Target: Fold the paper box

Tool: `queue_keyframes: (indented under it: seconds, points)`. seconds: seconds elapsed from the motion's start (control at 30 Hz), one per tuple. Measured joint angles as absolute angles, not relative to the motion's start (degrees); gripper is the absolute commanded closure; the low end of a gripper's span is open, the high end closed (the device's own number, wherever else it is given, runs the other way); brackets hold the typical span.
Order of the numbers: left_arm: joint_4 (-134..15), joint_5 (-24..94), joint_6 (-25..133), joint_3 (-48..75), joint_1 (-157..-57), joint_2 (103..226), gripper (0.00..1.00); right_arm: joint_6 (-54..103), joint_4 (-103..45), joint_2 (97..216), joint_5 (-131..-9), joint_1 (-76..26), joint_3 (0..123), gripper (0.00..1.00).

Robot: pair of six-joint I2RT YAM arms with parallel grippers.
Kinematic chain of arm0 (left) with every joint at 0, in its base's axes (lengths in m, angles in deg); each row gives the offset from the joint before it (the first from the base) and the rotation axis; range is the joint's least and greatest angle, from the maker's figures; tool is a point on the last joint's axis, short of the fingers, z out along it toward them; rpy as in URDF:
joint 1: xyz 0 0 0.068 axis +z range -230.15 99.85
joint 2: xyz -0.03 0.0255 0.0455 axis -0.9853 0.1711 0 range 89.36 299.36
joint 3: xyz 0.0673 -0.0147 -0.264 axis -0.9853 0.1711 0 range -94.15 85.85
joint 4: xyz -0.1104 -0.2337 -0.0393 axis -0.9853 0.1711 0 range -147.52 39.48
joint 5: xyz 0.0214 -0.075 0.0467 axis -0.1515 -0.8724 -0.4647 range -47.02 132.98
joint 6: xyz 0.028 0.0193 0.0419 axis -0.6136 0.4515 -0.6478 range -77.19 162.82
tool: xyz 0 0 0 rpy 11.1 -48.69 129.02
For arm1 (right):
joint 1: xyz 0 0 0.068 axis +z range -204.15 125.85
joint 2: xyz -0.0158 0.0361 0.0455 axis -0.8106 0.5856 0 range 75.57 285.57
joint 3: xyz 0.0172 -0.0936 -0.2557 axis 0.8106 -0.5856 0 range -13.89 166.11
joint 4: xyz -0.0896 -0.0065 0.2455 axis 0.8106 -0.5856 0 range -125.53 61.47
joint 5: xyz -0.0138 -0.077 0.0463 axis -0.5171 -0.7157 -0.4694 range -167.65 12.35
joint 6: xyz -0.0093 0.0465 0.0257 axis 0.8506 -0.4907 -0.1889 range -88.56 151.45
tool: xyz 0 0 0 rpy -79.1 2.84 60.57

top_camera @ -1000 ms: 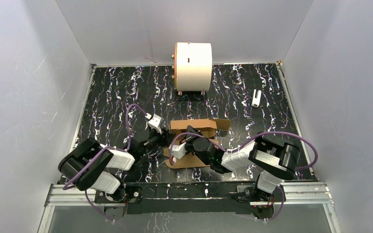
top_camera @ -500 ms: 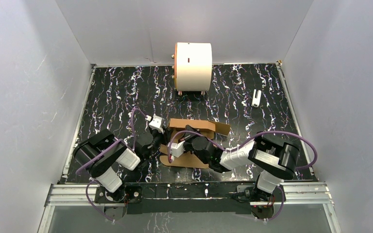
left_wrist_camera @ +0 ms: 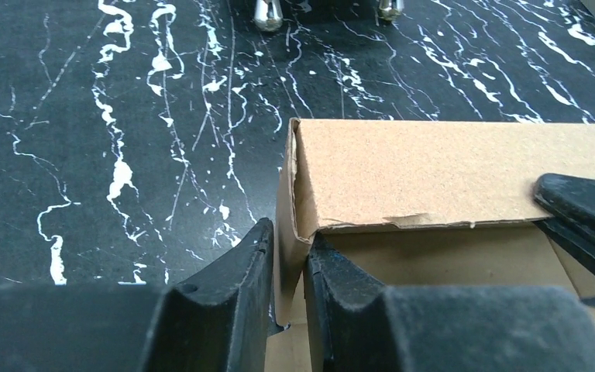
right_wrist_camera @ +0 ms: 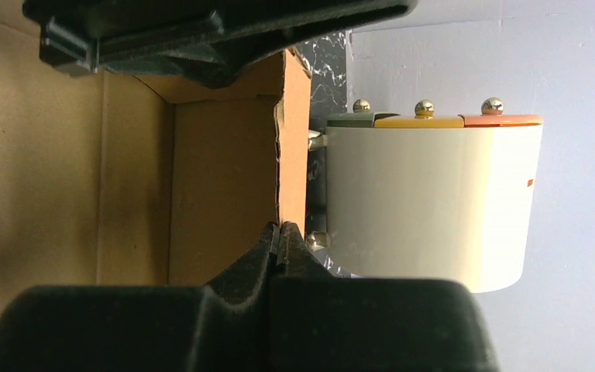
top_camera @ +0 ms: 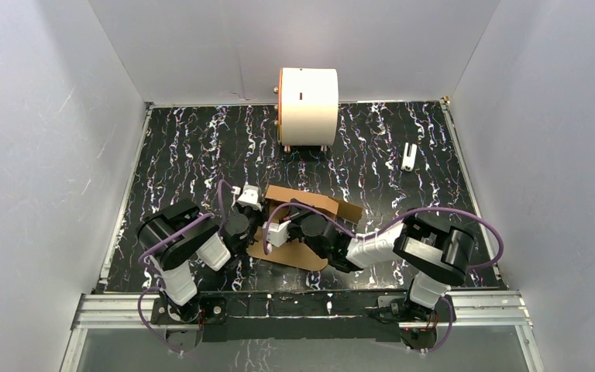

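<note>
The paper box (top_camera: 314,203) is brown cardboard, partly raised, lying near the front middle of the black marbled table. My left gripper (top_camera: 258,227) is at its left end. In the left wrist view the fingers (left_wrist_camera: 236,271) pinch an upright end flap of the paper box (left_wrist_camera: 434,167), one on each side. My right gripper (top_camera: 297,214) reaches in from the right over the box. In the right wrist view the right gripper (right_wrist_camera: 280,232) is shut with the edge of a box wall (right_wrist_camera: 294,139) running down into its tips.
A large white cylinder (top_camera: 308,106) with an orange rim stands at the back middle, also seen as the white cylinder (right_wrist_camera: 426,201) past the box. A small white object (top_camera: 409,156) lies at the right rear. White walls enclose three sides.
The left gripper has closed onto the end flap. The right arm and the box have shifted left, and the box has turned slightly.
</note>
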State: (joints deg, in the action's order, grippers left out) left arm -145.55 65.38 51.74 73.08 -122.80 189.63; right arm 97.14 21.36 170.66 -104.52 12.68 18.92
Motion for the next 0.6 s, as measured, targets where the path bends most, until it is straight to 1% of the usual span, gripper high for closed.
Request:
queue_keyframes:
  seconds: [0.1, 0.4, 0.6]
  points:
    - [-147.25, 68.66, 50.78, 72.27, -123.26, 192.01, 0.85, 95.63, 21.14, 170.84, -104.26, 12.68, 19.69, 1.00]
    - [-147.34, 77.55, 48.79, 68.84, -125.17, 196.66, 0.86, 91.10, 19.70, 170.84, -102.62, 12.63, 20.96, 1.00]
    - [-147.34, 80.85, 49.01, 67.55, -125.69, 197.54, 0.86, 89.68, 19.11, 170.84, -101.92, 12.59, 21.61, 1.00]
